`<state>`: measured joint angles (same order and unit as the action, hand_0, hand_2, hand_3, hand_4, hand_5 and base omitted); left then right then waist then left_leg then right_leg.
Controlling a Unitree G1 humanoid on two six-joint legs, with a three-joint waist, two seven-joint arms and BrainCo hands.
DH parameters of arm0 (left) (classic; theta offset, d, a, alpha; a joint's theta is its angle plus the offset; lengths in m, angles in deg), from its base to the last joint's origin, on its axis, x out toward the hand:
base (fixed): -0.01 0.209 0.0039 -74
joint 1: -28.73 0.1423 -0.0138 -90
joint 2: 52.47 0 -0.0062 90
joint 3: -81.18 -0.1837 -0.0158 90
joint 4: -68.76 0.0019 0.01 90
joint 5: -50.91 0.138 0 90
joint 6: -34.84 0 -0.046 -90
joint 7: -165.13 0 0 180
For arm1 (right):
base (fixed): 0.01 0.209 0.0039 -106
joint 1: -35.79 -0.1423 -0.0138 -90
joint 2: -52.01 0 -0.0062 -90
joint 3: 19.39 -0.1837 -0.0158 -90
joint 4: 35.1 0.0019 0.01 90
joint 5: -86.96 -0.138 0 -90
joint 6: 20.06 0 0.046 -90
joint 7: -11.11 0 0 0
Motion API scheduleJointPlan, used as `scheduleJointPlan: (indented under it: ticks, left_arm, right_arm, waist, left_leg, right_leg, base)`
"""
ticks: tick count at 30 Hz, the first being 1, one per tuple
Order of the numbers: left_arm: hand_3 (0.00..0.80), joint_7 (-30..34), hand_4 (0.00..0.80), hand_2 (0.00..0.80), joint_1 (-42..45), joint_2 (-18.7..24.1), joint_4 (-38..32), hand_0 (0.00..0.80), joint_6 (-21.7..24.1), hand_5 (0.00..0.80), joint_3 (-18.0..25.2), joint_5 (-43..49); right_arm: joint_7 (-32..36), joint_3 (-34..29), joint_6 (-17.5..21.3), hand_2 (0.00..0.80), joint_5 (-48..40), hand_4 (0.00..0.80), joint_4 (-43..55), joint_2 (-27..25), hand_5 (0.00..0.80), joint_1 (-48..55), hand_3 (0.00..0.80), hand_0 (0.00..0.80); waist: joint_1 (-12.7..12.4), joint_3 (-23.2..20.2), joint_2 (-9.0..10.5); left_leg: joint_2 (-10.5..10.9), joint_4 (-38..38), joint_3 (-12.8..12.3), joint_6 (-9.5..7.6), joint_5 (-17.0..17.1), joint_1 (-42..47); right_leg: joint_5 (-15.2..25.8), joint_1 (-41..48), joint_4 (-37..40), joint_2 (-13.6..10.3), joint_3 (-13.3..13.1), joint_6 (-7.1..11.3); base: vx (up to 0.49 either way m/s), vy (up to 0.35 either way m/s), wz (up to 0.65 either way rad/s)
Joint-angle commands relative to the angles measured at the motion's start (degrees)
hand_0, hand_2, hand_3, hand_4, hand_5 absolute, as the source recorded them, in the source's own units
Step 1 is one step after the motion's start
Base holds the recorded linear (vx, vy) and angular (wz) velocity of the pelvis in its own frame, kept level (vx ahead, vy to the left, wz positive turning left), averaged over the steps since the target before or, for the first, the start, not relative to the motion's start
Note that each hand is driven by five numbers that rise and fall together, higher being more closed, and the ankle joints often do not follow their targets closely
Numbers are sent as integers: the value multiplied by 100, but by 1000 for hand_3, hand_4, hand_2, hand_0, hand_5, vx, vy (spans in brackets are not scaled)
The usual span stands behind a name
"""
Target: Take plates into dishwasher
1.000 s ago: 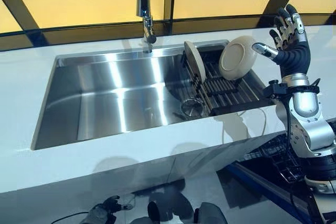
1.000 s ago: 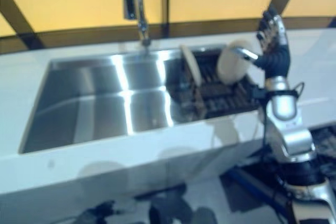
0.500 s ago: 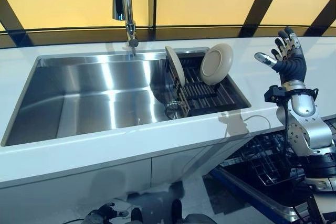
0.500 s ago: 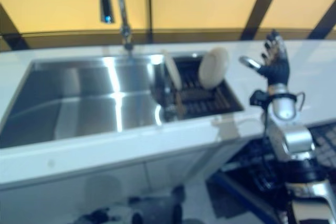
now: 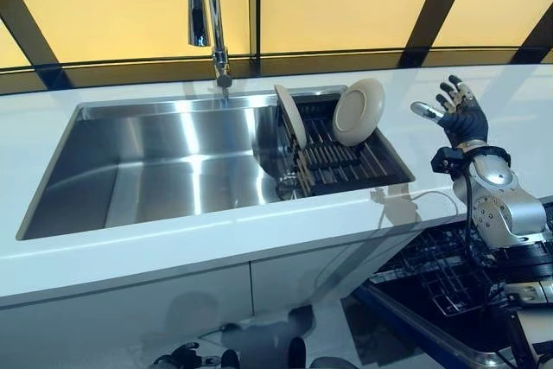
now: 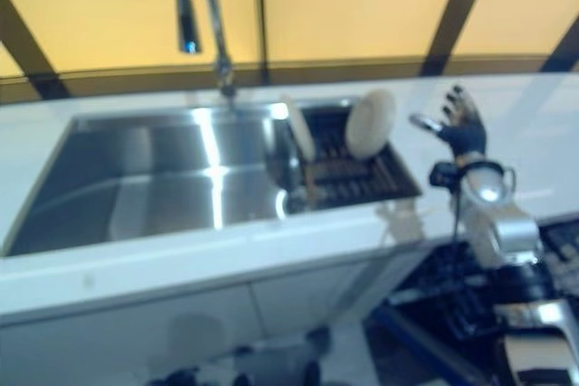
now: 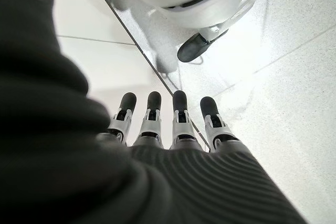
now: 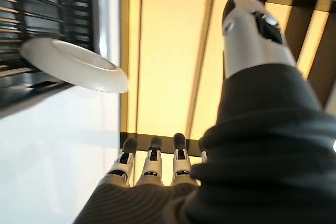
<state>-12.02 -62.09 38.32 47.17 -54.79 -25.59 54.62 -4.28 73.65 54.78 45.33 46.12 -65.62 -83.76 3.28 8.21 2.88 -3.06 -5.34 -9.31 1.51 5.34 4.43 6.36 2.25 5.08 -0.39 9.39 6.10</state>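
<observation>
So the two plates are both sitting in the black drying rack (image 5: 346, 157) that fills the end of the sink (image 5: 155, 170) farthest from the robot's left side. The round plate (image 5: 359, 111) leans at the back of the rack on the side away from the basin, face toward the camera, and the thinner plate (image 5: 291, 115) stands on edge at the rack's basin side, seen nearly edge-on. Neither one is being held. The right hand (image 5: 460, 115) is up in the air just past the rack's outer edge, over the white counter (image 5: 216, 244), fingers spread wide and the thumb pointing toward the round plate, near it but clearly apart, with nothing in its grasp; its wrist view shows the same plate off to one side of straight fingers. The left hand (image 7: 173, 124) only really shows in its own wrist view, hanging low over the floor with fingers straight and empty. The dishwasher (image 5: 441, 287) sits open below the counter on the rack's side, and its wire basket looks empty from what I can see, though only part of it is in view. The faucet (image 5: 212, 15) stands behind the sink, a bit off from the rack. My read: basically nothing is loaded so far, both plates are left to move, and the right hand looks lined up to reach for the round plate first.
</observation>
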Motion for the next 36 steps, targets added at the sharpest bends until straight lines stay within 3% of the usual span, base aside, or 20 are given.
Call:
scheduleJointPlan:
  ticks: [1, 28, 36]
  left_arm:
    - [0, 25, 0, 0, -133, 299, -4, 0, 45, 0, -109, 101]
    - [0, 57, 0, 0, -17, 348, -317, 0, -130, 0, -448, -33]
    - [0, 50, 0, 0, 22, 357, -384, 0, -125, 0, -518, -87]
  right_arm:
    - [44, 102, -62, 0, -388, 0, -507, -261, 0, -979, 0, 0]
    - [164, 734, -696, 0, -479, 0, -2305, -664, 0, -2319, 0, 0]
    - [260, 851, -718, 0, -440, 0, -2744, -679, 0, -2555, 0, 0]
  waist:
    - [-223, -107, 145]
    - [-506, 27, 136]
    - [-573, 132, 92]
  left_leg:
    - [502, 34, -217, -389, -1206, 249]
    - [499, 34, -73, -291, -1151, 175]
    - [485, 34, -19, -272, -1135, 184]
  right_leg:
    - [-610, -92, -8, 138, -15, -174]
    - [-756, 115, -8, 72, 251, -244]
    - [-824, 206, -8, 59, 320, -308]
  base:
    - [30, -5, 4]
    - [20, 3, 4]
    - [54, -35, 9]
